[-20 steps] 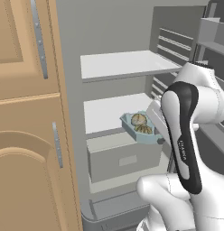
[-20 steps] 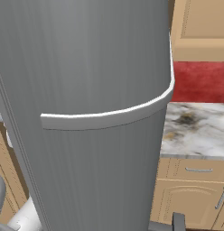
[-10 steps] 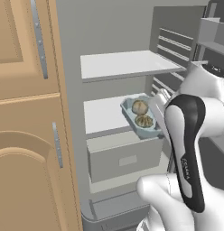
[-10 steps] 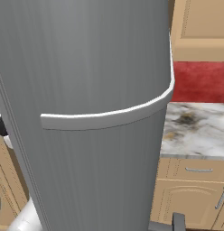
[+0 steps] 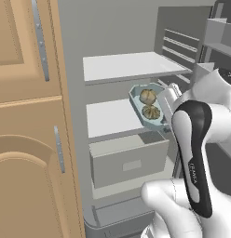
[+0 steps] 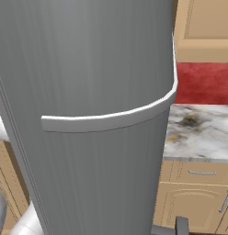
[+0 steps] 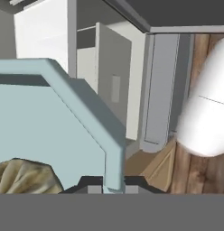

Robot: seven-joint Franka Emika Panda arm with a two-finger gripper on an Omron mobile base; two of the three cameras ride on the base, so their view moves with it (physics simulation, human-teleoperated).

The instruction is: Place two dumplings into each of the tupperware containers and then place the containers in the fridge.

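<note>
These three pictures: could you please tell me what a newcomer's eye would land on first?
Probably the small light blue container, held tilted in the air before the open grey fridge's white shelves, with two beige pleated dumplings inside. The fingers are clamped on its rim. In the right base view, the fridge's ribbed grey door looms large.

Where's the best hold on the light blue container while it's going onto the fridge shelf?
Pinch the light blue container by its thin flared rim wall, from the side facing the arm, as the gripper does now. The two dumplings fill its middle, so likely only the rim is free.
</note>
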